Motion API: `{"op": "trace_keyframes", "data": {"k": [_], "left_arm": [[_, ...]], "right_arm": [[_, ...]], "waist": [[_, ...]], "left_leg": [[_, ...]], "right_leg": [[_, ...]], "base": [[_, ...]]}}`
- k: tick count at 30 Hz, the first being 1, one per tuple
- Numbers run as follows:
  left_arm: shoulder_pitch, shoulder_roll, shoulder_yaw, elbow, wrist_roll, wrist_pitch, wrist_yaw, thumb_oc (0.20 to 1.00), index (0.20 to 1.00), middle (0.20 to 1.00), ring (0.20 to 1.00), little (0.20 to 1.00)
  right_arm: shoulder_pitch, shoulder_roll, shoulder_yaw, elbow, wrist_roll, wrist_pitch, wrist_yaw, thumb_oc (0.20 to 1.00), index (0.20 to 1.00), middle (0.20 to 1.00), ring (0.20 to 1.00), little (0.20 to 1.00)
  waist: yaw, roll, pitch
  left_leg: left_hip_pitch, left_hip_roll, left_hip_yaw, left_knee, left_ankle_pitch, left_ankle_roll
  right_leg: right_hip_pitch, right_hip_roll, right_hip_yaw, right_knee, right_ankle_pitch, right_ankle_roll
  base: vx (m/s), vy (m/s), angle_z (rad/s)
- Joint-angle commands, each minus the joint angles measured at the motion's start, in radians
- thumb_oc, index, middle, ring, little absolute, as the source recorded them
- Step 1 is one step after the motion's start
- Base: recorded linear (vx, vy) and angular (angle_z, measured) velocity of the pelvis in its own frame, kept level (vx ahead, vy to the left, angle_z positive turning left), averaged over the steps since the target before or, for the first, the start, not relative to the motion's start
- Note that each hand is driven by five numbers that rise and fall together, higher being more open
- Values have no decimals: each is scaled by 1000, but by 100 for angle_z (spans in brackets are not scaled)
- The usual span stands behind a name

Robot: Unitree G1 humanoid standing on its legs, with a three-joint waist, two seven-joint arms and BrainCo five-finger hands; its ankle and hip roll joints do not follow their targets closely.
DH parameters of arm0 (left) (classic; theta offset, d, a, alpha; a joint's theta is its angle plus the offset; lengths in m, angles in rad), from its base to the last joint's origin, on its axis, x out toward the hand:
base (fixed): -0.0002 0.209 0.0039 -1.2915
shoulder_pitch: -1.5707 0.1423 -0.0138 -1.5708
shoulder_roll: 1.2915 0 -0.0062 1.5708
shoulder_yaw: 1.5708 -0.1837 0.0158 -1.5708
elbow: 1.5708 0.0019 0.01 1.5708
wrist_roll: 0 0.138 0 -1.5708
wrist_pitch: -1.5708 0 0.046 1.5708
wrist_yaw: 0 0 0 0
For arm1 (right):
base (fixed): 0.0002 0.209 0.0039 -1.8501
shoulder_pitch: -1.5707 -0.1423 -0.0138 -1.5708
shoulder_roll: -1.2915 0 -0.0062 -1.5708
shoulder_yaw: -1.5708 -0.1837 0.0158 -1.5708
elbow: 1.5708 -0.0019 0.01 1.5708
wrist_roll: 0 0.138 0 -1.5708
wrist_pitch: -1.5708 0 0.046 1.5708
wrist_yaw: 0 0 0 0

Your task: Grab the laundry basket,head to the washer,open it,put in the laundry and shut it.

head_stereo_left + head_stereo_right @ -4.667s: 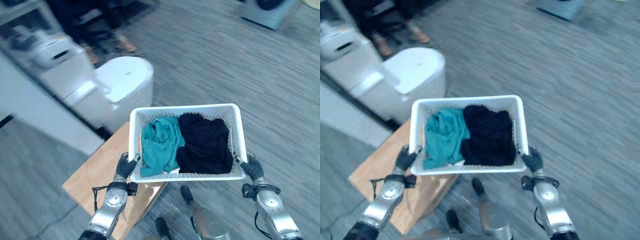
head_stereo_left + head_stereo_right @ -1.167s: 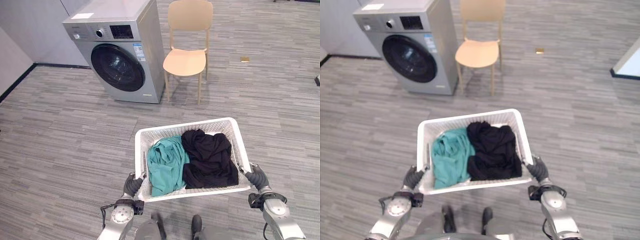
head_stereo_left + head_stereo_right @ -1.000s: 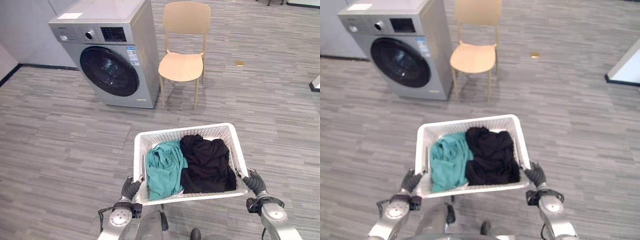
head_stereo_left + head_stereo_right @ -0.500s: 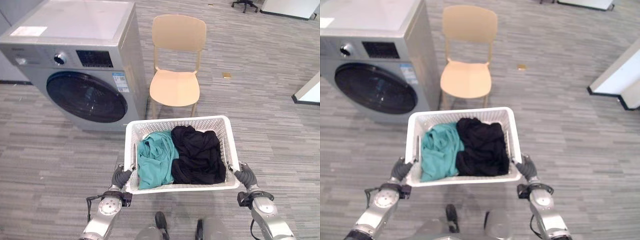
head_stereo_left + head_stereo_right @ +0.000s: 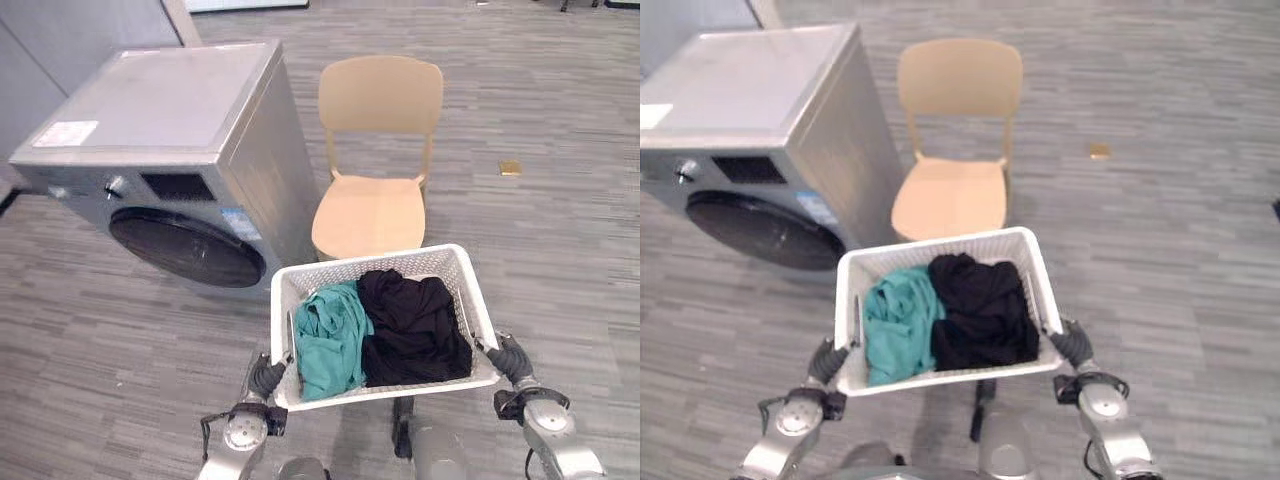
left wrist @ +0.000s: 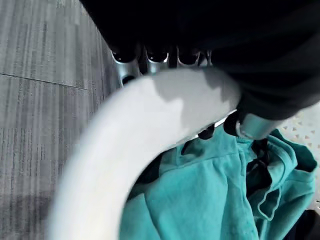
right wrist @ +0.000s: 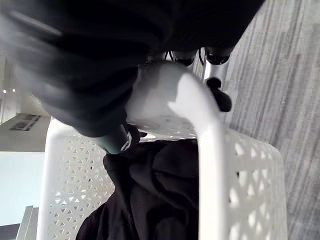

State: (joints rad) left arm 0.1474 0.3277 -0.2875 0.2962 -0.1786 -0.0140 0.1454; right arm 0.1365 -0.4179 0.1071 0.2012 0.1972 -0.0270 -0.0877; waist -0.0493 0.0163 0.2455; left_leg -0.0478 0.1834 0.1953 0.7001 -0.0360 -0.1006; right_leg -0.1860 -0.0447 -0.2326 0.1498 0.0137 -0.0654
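Gripping the white laundry basket (image 5: 380, 268) from both sides, the two arms reach forward and low in front of the robot. The left hand (image 5: 266, 376) has its fingers curled round the rim at the basket's left end, and in its wrist view the fingers (image 6: 150, 55) hook over the thick white edge with the thumb on the inner side. The right hand (image 5: 506, 360) clasps the rim at the right end the same way, its fingers (image 7: 212, 57) wrapped over the edge. The basket hangs level between them, off the floor. Inside lie a teal garment (image 5: 330, 340) on the left and a black garment (image 5: 415, 325) on the right, touching each other. Ahead and to the left stands a silver-grey washer (image 5: 170, 150) with its dark round door (image 5: 188, 260) closed. Just beside it, to its right, stands a tan chair (image 5: 375, 190), its seat just past the basket's far edge. Grey striped flooring (image 5: 560, 230) covers the room, and a small tan object (image 5: 510, 168) lies on it to the right of the chair.
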Motion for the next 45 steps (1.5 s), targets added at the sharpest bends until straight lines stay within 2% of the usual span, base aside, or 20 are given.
{"op": "trace_keyframes", "data": {"k": [1, 2, 3, 5, 8, 11, 15, 16, 18, 19, 22, 24, 26, 30, 31, 34, 38, 44, 45], "left_arm": [[-84, -10, 32, -135, -85, -113, -60, 200, 200, 200, 200, 200], [-82, -11, 31, -136, -81, -112, -62, 200, 200, 200, 200, 200], [-78, -12, 34, -139, -77, -109, -63, 200, 200, 200, 200, 200], [-69, -14, 36, -141, -72, -107, -59, 200, 200, 200, 200, 200], [-64, -14, 39, -142, -67, -105, -59, 200, 200, 200, 200, 200], [-46, -9, 43, -143, -63, -102, -68, 200, 200, 200, 200, 200], [-38, 10, 35, -138, -62, -105, -72, 200, 200, 200, 200, 200], [-43, 20, 35, -138, -62, -104, -72, 200, 200, 200, 200, 200], [-47, 26, 38, -138, -63, -104, -70, 200, 200, 200, 200, 200], [-59, 42, 46, -137, -60, -103, -60, 200, 200, 200, 200, 200], [-72, 50, 50, -127, -51, -103, -53, 200, 200, 200, 200, 200], [-80, 51, 50, -124, -51, -107, -48, 200, 200, 200, 200, 200], [-83, 48, 51, -118, -59, -112, -45, 200, 200, 200, 200, 200], [-76, 39, 55, -99, -52, -112, -49, 200, 200, 200, 200, 200], [-75, 35, 54, -97, -43, -112, -49, 200, 200, 200, 200, 200], [-101, 23, 48, -82, -39, -113, -45, 200, 200, 200, 200, 200], [-158, 2, 26, -32, -12, -107, -23, 200, 200, 200, 200, 200], [-222, -15, -7, 29, 12, -106, 20, 200, 200, 200, 200, 200], [-222, -16, -7, 30, 12, -106, 21, 200, 200, 200, 200, 200]], "right_arm": [[3, 3, -14, -144, 85, -96, 42, 200, 200, 200, 200, 200], [6, 1, -17, -141, 86, -97, 41, 200, 200, 200, 200, 200], [6, -1, -17, -133, 84, -97, 37, 200, 200, 200, 200, 200], [7, 4, -11, -123, 81, -99, 33, 200, 200, 200, 200, 200], [3, 7, -8, -114, 75, -97, 28, 200, 200, 200, 200, 200], [9, 17, -4, -115, 66, -97, 36, 200, 200, 200, 200, 200], [-1, 43, 9, -108, 69, -93, 42, 200, 200, 200, 200, 200], [-10, 51, 17, -104, 61, -91, 47, 200, 200, 200, 200, 200], [-16, 52, 22, -103, 56, -92, 48, 200, 200, 200, 200, 200], [-37, 57, 37, -103, 46, -90, 52, 200, 200, 200, 200, 200], [-53, 63, 49, -97, 31, -91, 50, 200, 200, 200, 200, 200], [-64, 59, 59, -87, 20, -92, 48, 200, 200, 200, 200, 200], [-74, 54, 65, -69, 16, -93, 42, 200, 200, 200, 200, 200], [-77, 51, 74, -36, 14, -91, 36, 200, 200, 200, 200, 200], [-75, 54, 74, -24, 12, -93, 28, 200, 200, 200, 200, 200], [-92, 38, 81, 5, 4, -93, 10, 200, 200, 200, 200, 200], [-122, 29, 100, 52, -13, -90, -18, 200, 200, 200, 200, 200], [-161, 37, 143, 94, -24, -78, -38, 200, 200, 200, 200, 200], [-162, 36, 143, 95, -24, -78, -38, 200, 200, 200, 200, 200]], "waist": [[-36, -36, -25], [-32, -36, -25], [-19, -26, -25], [-2, -11, -22], [12, -6, -14], [13, -4, -29], [20, -34, -60], [27, -45, -68], [29, -47, -67], [27, -45, -55], [27, -42, -41], [22, -39, -27], [20, -35, -14], [29, -40, -8], [28, -38, -7], [39, -29, 12], [29, -14, 22], [10, -8, 17], [9, -7, 18]], "left_leg": [[-10, -34, 68, -271, -59, 19], [-27, -36, 85, -329, -72, 25], [-61, -50, 79, -457, -27, 20], [-89, -58, 52, -591, 71, -3], [-134, -53, 47, -657, 121, -15], [-99, -54, 76, -657, 112, -3], [-91, -80, 106, -606, 55, 33], [-86, -96, 119, -599, 26, 54], [-85, -103, 124, -600, 16, 64], [-77, -108, 137, -605, -2, 85], [-59, -114, 149, -613, -10, 95], [-37, -126, 141, -625, -13, 97], [-19, -137, 127, -640, -12, 97], [-12, -157, 107, -639, -13, 93], [-27, -159, 98, -633, -4, 82], [-103, -156, 83, -572, 7, 48], [-129, -121, 85, -532, 1, 31], [-67, -50, 63, -587, 16, 6], [-67, -50, 62, -588, 17, 6]], "right_leg": [[146, -63, 1, -97, -116, 131], [163, -67, -6, -108, -122, 138], [191, -56, -4, -113, -137, 144], [229, -32, 6, -116, -162, 143], [274, -17, 17, -114, -188, 140], [316, -14, 39, -109, -214, 147], [342, -63, 71, -101, -225, 177], [321, -84, 82, -60, -219, 197], [295, -91, 87, -15, -216, 208], [211, -102, 97, 109, -195, 230], [144, -107, 84, 174, -177, 235], [93, -75, 83, 177, -179, 218], [55, -38, 73, 141, -178, 196], [104, -24, 44, 12, -174, 166], [121, -9, 65, -19, -179, 155], [128, -15, 50, -68, -162, 138], [132, -36, -3, -97, -147, 139], [132, -82, -36, -117, -127, 164], [132, -82, -37, -117, -127, 164]], "base": [[271, -34, -4], [359, 24, -2], [383, 44, -6], [353, 56, -18], [237, 49, -33], [442, 167, -60], [298, 180, -60], [238, 182, -56], [132, 169, -10], [82, 159, 2], [41, 101, -3], [42, 52, 12], [25, -5, 28], [11, -61, 48], [-75, -95, 65], [-116, -63, 52], [-63, 26, 53], [9, 131, 23], [-9, 222, 1]]}}
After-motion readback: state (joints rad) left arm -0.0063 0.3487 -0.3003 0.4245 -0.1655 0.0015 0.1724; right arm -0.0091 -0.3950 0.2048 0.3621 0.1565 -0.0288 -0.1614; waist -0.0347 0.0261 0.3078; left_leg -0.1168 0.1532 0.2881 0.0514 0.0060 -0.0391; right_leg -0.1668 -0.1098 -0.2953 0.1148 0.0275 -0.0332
